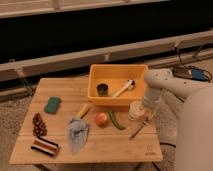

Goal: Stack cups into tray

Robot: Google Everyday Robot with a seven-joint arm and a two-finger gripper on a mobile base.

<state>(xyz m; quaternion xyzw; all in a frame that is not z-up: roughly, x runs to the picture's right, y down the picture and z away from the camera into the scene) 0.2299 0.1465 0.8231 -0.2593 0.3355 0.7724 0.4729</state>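
The yellow-orange tray (95, 75) stands at the back of the wooden table. The dark cup (102, 89) sits upright inside it at the left, next to a white spoon-like utensil (123, 88). The cream-white cup (134, 109) stands on the table just in front of the tray's right corner. My gripper (144, 113) hangs down from the white arm at the right, right beside the cream cup and at its height. The contact between them is hidden.
On the table are an orange fruit (101, 119), a green vegetable (115, 120), a yellow item (82, 110), a blue-grey cloth (76, 133), a green sponge (52, 104), a dark red cluster (38, 124), a striped item (44, 146) and a metal utensil (137, 131).
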